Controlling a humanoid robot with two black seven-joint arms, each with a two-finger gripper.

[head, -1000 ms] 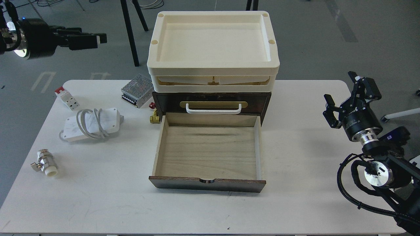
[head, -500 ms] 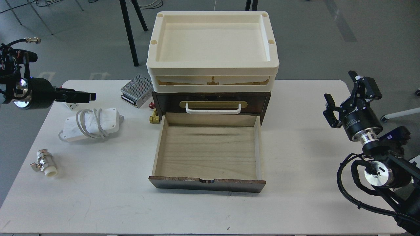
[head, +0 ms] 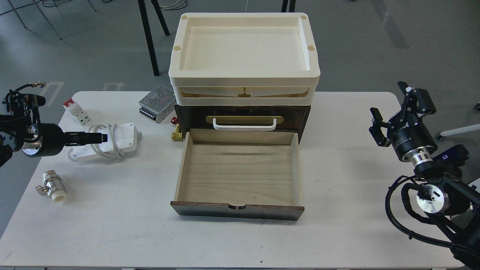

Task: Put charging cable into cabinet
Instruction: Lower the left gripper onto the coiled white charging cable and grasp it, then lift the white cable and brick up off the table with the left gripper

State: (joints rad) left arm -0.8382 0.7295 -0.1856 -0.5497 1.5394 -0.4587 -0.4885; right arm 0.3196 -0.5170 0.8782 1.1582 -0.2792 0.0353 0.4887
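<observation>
The charging cable (head: pixel 123 137), a flat white adapter with a pale cord looped around it, lies on the white table left of the cabinet. My left gripper (head: pixel 102 138) reaches in from the left, low over the adapter's left half. It is seen side-on as one dark bar, so its opening does not show. The cabinet (head: pixel 296 114) is a dark-brown chest with a white handle (head: pixel 244 125). Its pale wood drawer (head: pixel 240 176) is pulled out towards me and is empty. My right gripper (head: pixel 398 110) is open and empty above the table's right side.
Cream trays (head: pixel 243 80) are stacked on the cabinet. A perforated metal power supply (head: pixel 157 103) and a white block with a red tab (head: pixel 77 112) lie at the back left. A brass valve (head: pixel 176 134) sits beside the drawer. A metal fitting (head: pixel 51 186) lies at the left front.
My left arm has come down from the upper left to low above the table, and its gripper now lies over the charging cable. The right arm, cable and drawer have not moved.
</observation>
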